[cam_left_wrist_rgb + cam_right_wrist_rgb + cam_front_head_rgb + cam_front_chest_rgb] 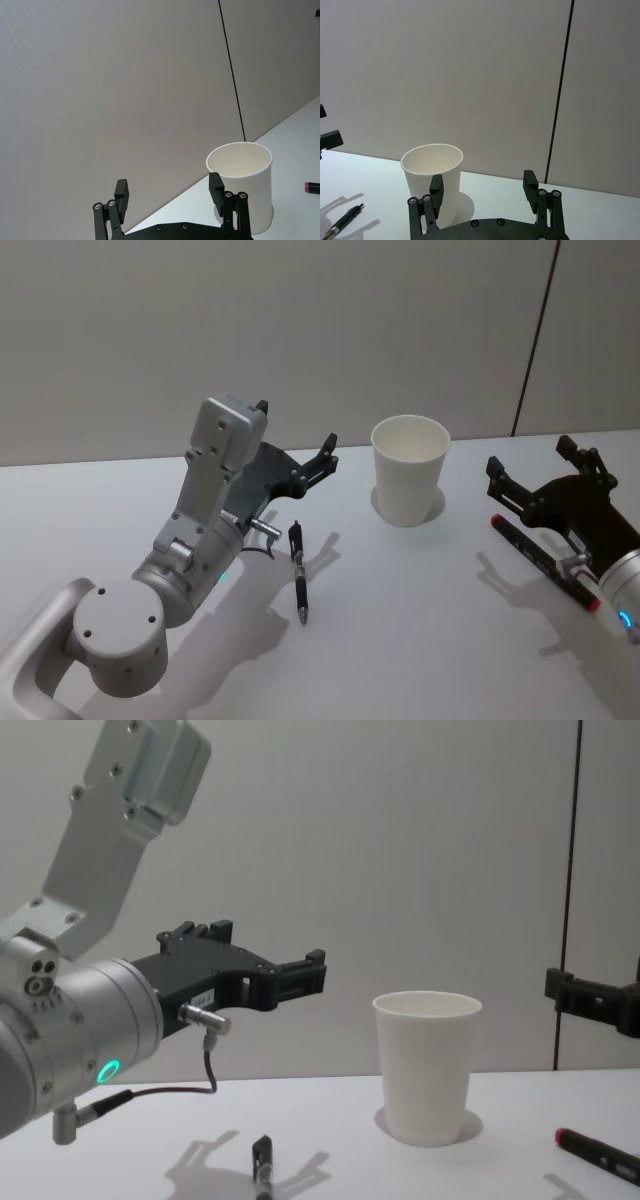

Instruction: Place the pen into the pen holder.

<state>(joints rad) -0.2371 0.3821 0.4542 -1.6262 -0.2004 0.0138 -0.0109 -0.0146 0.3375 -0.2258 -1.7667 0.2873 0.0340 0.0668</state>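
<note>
The chunky silver metal left arm (pixel 205 495) has round joint caps dotted with small screws, plus a teal glowing ring (pixel 105 1071) near the wrist. A thin black cable (pixel 207 1065) loops out of a steel plug (pixel 203 1016) there. The left pincer (pixel 169 185) and right pincer (pixel 483 179) are both matte black and skeletal, with tiny silver screws.

Chest view: black pen (pixel 262 1170) cut at btm edge, red-tipped pen (pixel 598 1152) at rt.

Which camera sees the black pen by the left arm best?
Head view: the slim black pen lies whole, uncovered. The chest view cuts it off at the bottom edge; the right wrist view catches it far off.
</note>
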